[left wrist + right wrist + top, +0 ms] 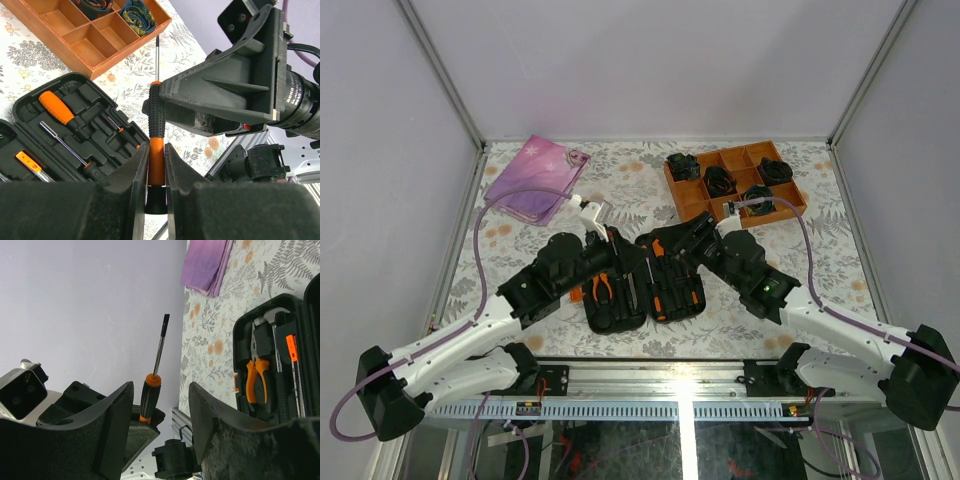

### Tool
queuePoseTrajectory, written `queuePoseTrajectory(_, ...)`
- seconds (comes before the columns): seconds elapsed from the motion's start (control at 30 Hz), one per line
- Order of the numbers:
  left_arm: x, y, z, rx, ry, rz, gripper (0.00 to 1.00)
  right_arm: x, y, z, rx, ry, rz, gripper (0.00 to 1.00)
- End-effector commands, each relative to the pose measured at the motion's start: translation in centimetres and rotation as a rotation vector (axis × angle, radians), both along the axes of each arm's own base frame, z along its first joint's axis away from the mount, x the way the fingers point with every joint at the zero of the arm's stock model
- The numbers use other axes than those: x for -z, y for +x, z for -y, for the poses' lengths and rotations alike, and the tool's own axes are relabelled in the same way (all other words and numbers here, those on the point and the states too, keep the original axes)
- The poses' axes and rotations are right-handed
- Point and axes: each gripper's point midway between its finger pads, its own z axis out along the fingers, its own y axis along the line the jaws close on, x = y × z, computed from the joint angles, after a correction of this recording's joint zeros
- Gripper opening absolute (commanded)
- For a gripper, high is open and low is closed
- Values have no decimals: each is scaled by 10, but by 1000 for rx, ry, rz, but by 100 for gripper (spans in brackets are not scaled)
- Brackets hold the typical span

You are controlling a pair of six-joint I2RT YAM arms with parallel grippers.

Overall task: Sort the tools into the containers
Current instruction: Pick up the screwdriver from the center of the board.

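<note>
An orange-and-black screwdriver (pixel 156 115) is pinched by its handle in my left gripper (pixel 156 150), with its slim shaft pointing away over the table. The black tool case (pixel 630 322) lies open at the table's middle. Pliers (pixel 603 287) sit in its left half and orange-handled drivers (pixel 665 295) in its right half. My right gripper (pixel 161 387) is open and faces the left one across the case. The held screwdriver (pixel 150 395) appears in the gap between its jaws, apart from both pads. In the top view both grippers (pixel 620 243) (pixel 688 238) hover over the case's far edge.
An orange compartment tray (pixel 735 180) with black rolled bundles stands at the back right. A pink-purple pouch (pixel 535 178) lies at the back left. Grey walls enclose the flowered table, and a metal rail runs along its near edge.
</note>
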Motion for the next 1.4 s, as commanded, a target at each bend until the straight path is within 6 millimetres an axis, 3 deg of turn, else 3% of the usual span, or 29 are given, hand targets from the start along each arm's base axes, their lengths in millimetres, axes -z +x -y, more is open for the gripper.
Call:
queuePoseTrajectory(0.0,-19,3,7,12,-65,48,0,-25,-6,-13,-50,127,17,53)
queuePoseTrajectory(0.17,-15,3,10,25,-55,45,0,-29,-6,-17,-71,164,34,39)
queuePoseTrajectory(0.27,-13,3,9,25,-44,47,0,-32,-7,-22,-91,181,45,18)
queuePoseTrajectory(0.33,-13,2,8,28,-37,50,0,-32,-7,-23,-96,176,49,9)
queuePoseTrajectory(0.43,-14,-2,9,48,-31,54,10,-32,-6,-22,-89,159,74,1)
queuePoseTrajectory(0.57,-15,-6,5,59,-13,56,36,-34,0,-9,-29,107,145,0)
queuePoseTrajectory(0.7,-11,-9,-2,53,22,49,51,-27,5,7,30,-34,176,0)
queuePoseTrajectory(0.9,11,-11,-14,23,107,-19,74,5,12,50,136,-362,200,0)
queuePoseTrajectory(1.1,24,-5,-36,-93,161,-65,78,31,5,88,117,-702,239,0)
queuePoseTrajectory(1.2,29,2,-51,-165,185,-100,78,39,-4,89,16,-795,287,0)
queuePoseTrajectory(1.37,43,18,-87,-283,163,-231,77,56,-12,89,-89,-912,223,0)
